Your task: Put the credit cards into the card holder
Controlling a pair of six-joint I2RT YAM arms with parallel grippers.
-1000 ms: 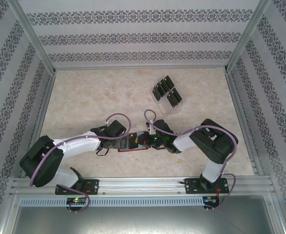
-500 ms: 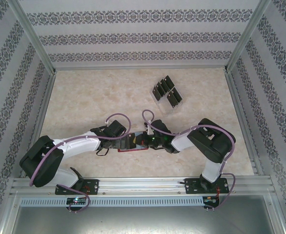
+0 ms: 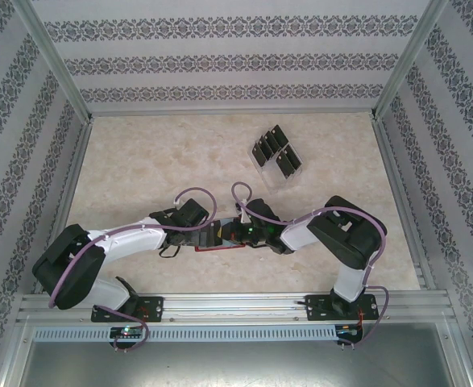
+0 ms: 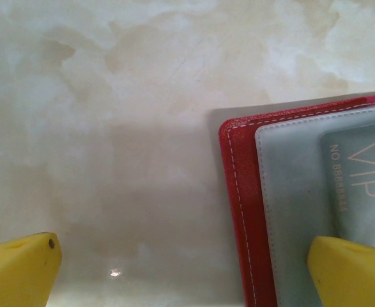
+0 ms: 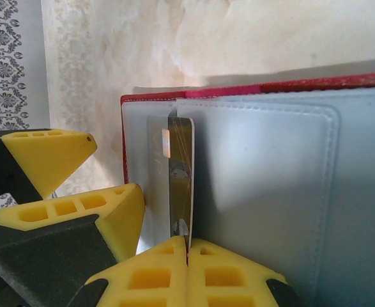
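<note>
The card holder [image 3: 220,248], a red wallet with a grey-blue inside [image 5: 264,192], lies open on the table between both arms. My right gripper [image 5: 188,252] is shut on a credit card [image 5: 181,179]. The card stands on edge over the wallet's left panel, its far end near the wallet's edge. My left gripper [image 4: 186,272] is open and straddles the wallet's stitched red edge [image 4: 238,192], with one yellow fingertip [image 4: 350,268] over the inside. A card with pale VIP lettering [image 4: 359,185] shows through the frosted pocket. In the top view the left gripper [image 3: 209,234] and the right gripper [image 3: 238,234] nearly meet.
Several more black credit cards [image 3: 276,153] stand in a clear slotted stand [image 3: 272,173] at the back right of the marble table [image 3: 139,161]. Metal frame rails and patterned walls close in the table's sides and back.
My right arm has shifted slightly left, carrying the card further over the wallet and covering more of it. The left arm has not moved.
</note>
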